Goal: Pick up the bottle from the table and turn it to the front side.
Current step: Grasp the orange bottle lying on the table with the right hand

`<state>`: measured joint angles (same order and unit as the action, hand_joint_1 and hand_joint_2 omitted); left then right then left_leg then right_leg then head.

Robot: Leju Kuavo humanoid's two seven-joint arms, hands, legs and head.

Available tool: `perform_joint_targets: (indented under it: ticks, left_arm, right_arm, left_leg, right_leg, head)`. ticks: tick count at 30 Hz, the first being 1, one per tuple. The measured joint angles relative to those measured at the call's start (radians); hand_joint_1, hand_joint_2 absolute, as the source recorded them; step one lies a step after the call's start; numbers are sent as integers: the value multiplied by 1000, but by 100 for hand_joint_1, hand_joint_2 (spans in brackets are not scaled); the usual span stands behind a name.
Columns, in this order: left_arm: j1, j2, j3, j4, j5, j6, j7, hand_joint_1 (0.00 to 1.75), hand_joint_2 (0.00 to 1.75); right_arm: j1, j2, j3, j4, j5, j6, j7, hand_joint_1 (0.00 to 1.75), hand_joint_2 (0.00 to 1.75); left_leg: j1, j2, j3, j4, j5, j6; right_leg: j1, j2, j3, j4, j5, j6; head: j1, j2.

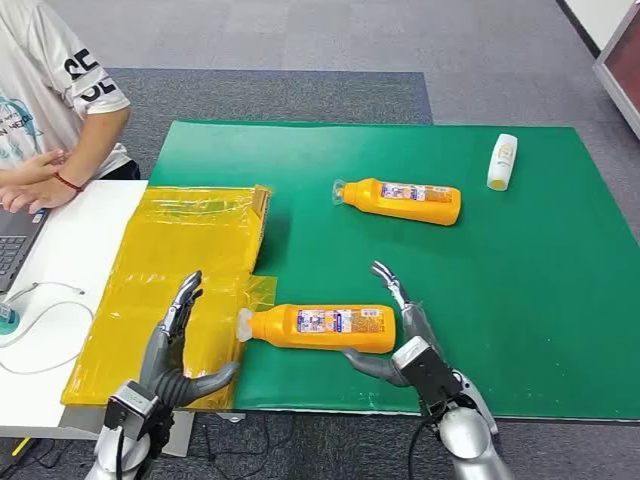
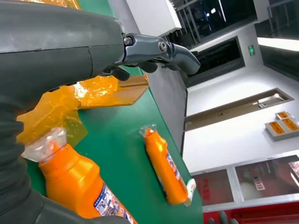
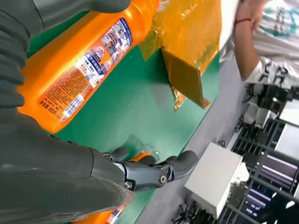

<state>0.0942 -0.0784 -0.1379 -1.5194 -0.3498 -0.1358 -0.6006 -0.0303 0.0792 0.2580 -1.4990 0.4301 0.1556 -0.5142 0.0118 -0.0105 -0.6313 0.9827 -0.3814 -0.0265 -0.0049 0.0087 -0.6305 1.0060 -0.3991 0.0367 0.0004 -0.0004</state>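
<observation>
An orange bottle [image 1: 324, 327] lies on its side near the front edge of the green mat [image 1: 528, 300], label up and wrapped cap pointing left. My right hand [image 1: 400, 335] sits at its base end. The thumb reaches along the bottle's near side, and the fingers [image 3: 155, 172] are stretched out, apart from the bottle [image 3: 81, 65]. My left hand [image 1: 177, 345] hovers open over the yellow sheet [image 1: 181, 270], just left of the cap [image 2: 46, 144]. A second orange bottle [image 1: 404, 200] lies further back on the mat.
A small white bottle [image 1: 502, 161] lies at the mat's far right. A person [image 1: 45, 90] sits at the far left with hands on a laptop [image 1: 15, 245] on the white table [image 1: 68, 270]. A cable loops on that table.
</observation>
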Motion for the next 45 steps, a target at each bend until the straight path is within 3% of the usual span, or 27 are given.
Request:
perform_joint_targets:
  ticks: [4,11,20,34,44,45]
  left_arm:
    - [-11,1,-6,9,2,-5,-2,0,175]
    - [-44,2,-28,40,13,-14,-11,0,175]
    - [-57,8,-34,78,32,-18,-16,0,175]
    - [-57,29,-32,100,51,-18,-19,0,175]
    - [-63,37,-31,109,55,-21,-20,0,175]
    - [-65,37,-31,110,58,-22,-21,0,175]
  right_arm:
    - [-30,-20,42,29,66,-21,7,0,175]
    - [-166,-87,196,147,230,-87,80,0,175]
    - [-356,-161,375,352,354,-68,215,0,175]
    - [-532,-260,542,531,275,89,266,0,175]
    - [-573,-300,595,556,216,113,261,0,175]
    - [-576,-304,601,556,202,117,257,31,175]
  left_leg:
    - [0,0,0,0,0,0]
    - [0,0,0,0,1,1]
    - [0,0,0,0,1,1]
    - [0,0,0,0,1,1]
    - [0,0,0,0,2,1]
    - [0,0,0,0,2,1]
  right_leg:
    - [0,0,0,0,0,0]
    - [0,0,0,0,1,0]
    - [0,0,0,0,1,1]
    - [0,0,1,0,1,1]
    - [0,0,0,0,2,1]
    - [0,0,0,0,2,1]
  head:
    - [0,0]
    - [0,0]
    - [0,0]
    - [0,0]
    - [0,0]
    - [0,0]
